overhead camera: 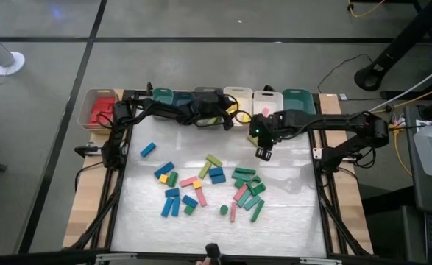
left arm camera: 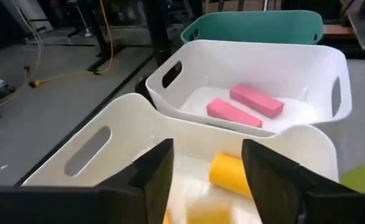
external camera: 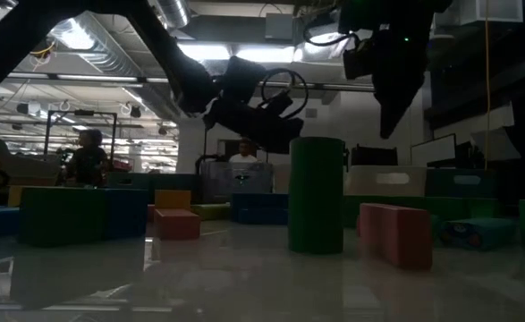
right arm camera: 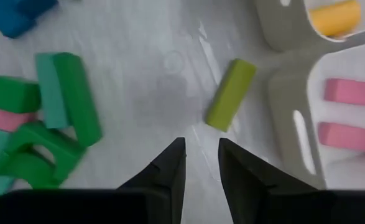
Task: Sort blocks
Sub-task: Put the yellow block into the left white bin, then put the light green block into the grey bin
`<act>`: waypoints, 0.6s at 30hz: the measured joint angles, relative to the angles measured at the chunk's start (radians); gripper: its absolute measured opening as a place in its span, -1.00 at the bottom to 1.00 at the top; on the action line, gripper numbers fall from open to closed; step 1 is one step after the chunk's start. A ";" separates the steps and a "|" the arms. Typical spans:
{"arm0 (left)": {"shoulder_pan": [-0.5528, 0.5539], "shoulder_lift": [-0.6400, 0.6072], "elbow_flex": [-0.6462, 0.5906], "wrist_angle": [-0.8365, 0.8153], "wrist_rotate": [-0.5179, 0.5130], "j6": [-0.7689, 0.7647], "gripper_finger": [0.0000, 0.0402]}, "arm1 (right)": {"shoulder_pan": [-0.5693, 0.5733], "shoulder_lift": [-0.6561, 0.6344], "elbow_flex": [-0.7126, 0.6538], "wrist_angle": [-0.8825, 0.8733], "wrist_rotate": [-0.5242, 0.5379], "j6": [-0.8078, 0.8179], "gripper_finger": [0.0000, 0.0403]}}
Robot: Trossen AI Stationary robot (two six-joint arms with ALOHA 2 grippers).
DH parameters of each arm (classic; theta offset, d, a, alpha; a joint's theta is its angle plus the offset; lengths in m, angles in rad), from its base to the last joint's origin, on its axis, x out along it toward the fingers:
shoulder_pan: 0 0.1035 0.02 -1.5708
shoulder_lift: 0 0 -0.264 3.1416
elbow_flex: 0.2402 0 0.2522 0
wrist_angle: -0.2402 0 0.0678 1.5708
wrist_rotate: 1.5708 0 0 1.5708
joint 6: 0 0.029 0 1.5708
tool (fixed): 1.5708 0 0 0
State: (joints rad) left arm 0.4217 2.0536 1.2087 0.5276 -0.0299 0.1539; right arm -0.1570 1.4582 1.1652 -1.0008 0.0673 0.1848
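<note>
While the left claw (left arm camera: 201,177) is hanging open over the cream bin (left arm camera: 117,124), a yellow block (left arm camera: 232,174) is lying inside it.
Two pink blocks (left arm camera: 244,106) are sitting in the white bin (left arm camera: 294,62) just beside; the right claw (right arm camera: 201,165) is hovering over the worktop (right arm camera: 151,81), fingers nearly together, gripping nothing, near a lime block (right arm camera: 231,94), with most blocks (overhead camera: 208,188) lying scattered mid-worktop.
</note>
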 joint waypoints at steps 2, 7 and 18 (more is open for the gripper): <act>-0.005 -0.001 0.019 -0.025 0.000 0.000 -0.04 | 0.001 0.000 0.000 0.009 0.001 0.033 -0.52; -0.024 -0.028 0.036 -0.109 0.000 0.024 0.00 | 0.000 0.000 -0.041 0.017 0.002 0.110 -0.52; -0.049 -0.199 0.037 -0.476 0.000 0.085 -0.06 | 0.000 0.001 -0.210 0.236 0.091 0.211 -0.52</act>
State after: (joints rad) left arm 0.3725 1.8547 1.2457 0.0516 -0.0296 0.2387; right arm -0.1574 1.4589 0.9555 -0.7649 0.1585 0.3956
